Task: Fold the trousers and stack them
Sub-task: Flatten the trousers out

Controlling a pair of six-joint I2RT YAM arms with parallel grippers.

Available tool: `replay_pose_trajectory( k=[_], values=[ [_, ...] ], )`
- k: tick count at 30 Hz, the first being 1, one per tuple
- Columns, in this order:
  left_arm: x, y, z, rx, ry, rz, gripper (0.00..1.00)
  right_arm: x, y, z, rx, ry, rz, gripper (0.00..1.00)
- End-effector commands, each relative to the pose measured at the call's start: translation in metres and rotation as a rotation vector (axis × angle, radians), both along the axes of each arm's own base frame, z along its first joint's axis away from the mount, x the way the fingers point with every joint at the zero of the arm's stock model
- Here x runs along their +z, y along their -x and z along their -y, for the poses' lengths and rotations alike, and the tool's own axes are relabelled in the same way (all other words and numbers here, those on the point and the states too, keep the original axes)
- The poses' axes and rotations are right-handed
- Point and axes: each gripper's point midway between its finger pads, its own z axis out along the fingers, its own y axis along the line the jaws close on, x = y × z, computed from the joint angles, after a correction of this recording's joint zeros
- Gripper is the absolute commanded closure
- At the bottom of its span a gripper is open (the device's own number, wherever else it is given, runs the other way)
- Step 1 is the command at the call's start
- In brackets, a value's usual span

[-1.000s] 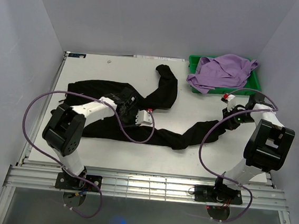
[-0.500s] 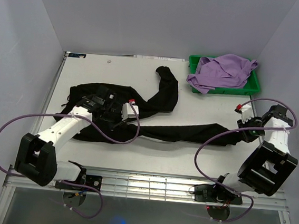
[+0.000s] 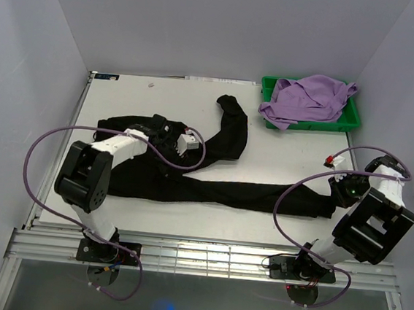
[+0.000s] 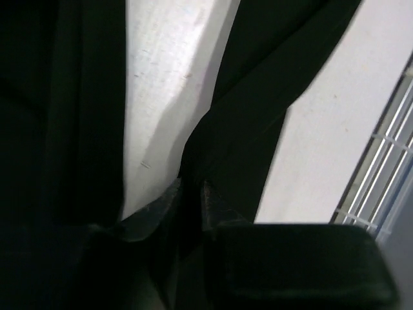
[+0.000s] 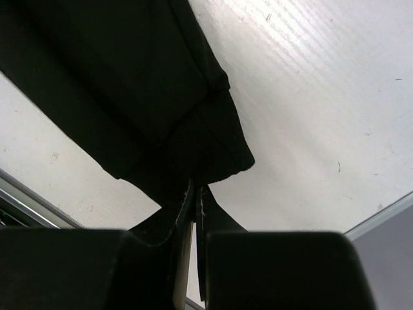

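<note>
The black trousers (image 3: pixel 218 189) lie across the white table. One leg stretches to the right and the other curls towards the back (image 3: pixel 232 121). My left gripper (image 3: pixel 169 150) sits low on the crotch area. In the left wrist view (image 4: pixel 190 190) its jaws stand slightly apart, with a fold of the trousers (image 4: pixel 258 97) running into the gap. My right gripper (image 3: pixel 337 195) is at the cuff of the stretched leg. The right wrist view (image 5: pixel 195 190) shows it shut on the hem of the trousers (image 5: pixel 129 84), the fingers almost touching.
A green bin (image 3: pixel 351 123) stands at the back right with a lilac garment (image 3: pixel 308 99) heaped in it. The table's slatted front rail (image 3: pixel 205 254) runs along the near edge. Purple cables loop off both arms.
My right gripper has drawn the cuff to the right and nearer, pulling that leg out straight. My left gripper has barely shifted on the cloth, and its jaws have parted a little.
</note>
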Motion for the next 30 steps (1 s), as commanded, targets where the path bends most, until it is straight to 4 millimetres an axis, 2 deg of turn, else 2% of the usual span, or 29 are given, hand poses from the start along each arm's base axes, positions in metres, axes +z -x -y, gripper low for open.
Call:
replay_pose_trajectory(
  k=[1, 3, 4, 6, 7, 8, 11, 15, 18, 23, 30],
  values=[
    [0.011, -0.031, 0.011, 0.149, 0.016, -0.065, 0.65, -0.006, -0.004, 0.013, -0.008, 0.039, -0.01, 0.92],
    [0.014, -0.039, 0.013, 0.174, 0.033, -0.075, 0.57, -0.009, -0.006, 0.014, -0.016, 0.034, -0.014, 0.92],
    [0.024, -0.041, 0.015, 0.159, 0.057, -0.044, 0.53, -0.009, -0.006, 0.014, -0.019, 0.031, -0.013, 0.92],
    [0.04, -0.039, 0.017, 0.107, 0.104, 0.023, 0.32, -0.009, -0.006, 0.012, -0.018, 0.022, -0.015, 0.92],
    [0.061, -0.037, 0.019, 0.058, 0.147, 0.112, 0.21, -0.01, -0.006, 0.01, -0.015, 0.018, -0.018, 0.92],
    [0.067, -0.035, 0.019, 0.04, 0.164, 0.155, 0.07, -0.01, -0.005, 0.009, -0.015, 0.014, -0.024, 0.92],
    [0.09, -0.032, 0.022, -0.039, 0.191, 0.279, 0.04, -0.012, -0.005, 0.007, -0.007, 0.013, -0.029, 0.92],
    [0.092, -0.018, 0.041, -0.169, 0.164, 0.369, 0.05, -0.014, -0.005, 0.009, -0.007, 0.027, -0.03, 0.92],
    [0.075, -0.013, 0.058, -0.253, 0.119, 0.397, 0.09, -0.015, -0.005, 0.01, -0.009, 0.027, -0.032, 0.92],
    [0.049, -0.015, 0.075, -0.369, 0.053, 0.426, 0.14, -0.011, -0.008, 0.01, -0.015, 0.024, -0.028, 0.92],
    [0.012, -0.016, 0.082, -0.453, -0.022, 0.43, 0.16, -0.013, -0.007, 0.01, -0.016, 0.023, -0.035, 0.92]
  ],
)
